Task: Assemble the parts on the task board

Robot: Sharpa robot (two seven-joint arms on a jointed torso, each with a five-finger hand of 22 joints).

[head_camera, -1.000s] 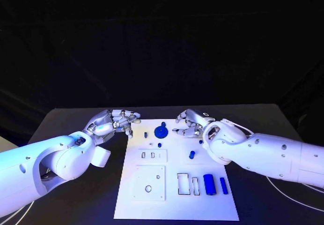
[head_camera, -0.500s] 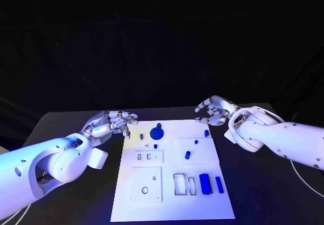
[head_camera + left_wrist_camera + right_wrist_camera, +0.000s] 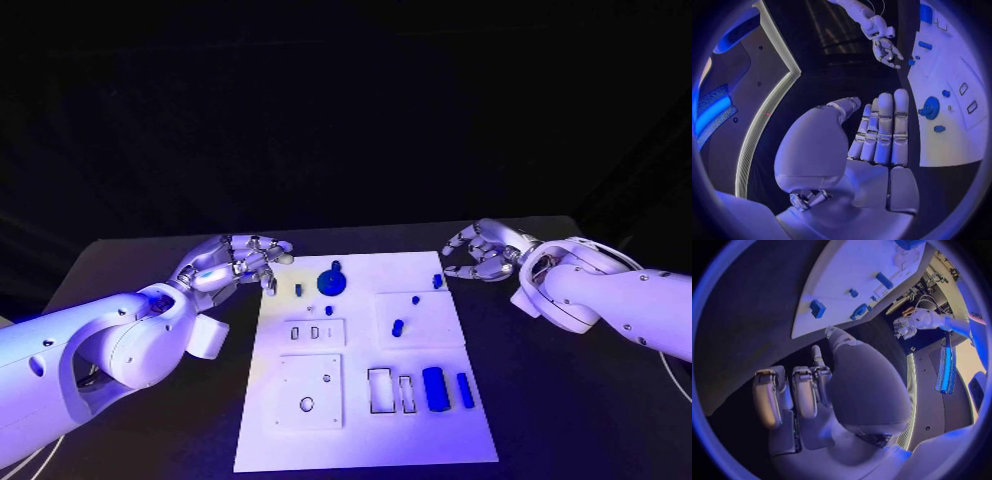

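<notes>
The white task board [image 3: 361,420] lies in the middle of the table. On its far part sit a round blue part [image 3: 335,282] and several small blue pegs, one at the far right edge [image 3: 438,282]. Two long blue blocks [image 3: 436,388] lie near the recesses at the near right. My left hand [image 3: 238,262] hovers at the board's far left corner, fingers partly bent and together [image 3: 882,135], holding nothing. Just off the far right corner my right hand [image 3: 483,252] hangs over the table, fingers loosely bent [image 3: 792,395], with nothing in it.
A raised white plate [image 3: 312,390] with holes sits at the board's near left, and two small slots [image 3: 304,332] lie above it. Bare black table [image 3: 577,400] runs along both sides of the board. The table's far edge is close behind the hands.
My right hand has drawn back from over the board's far right part to the table beside that corner. The left hand has barely moved.
</notes>
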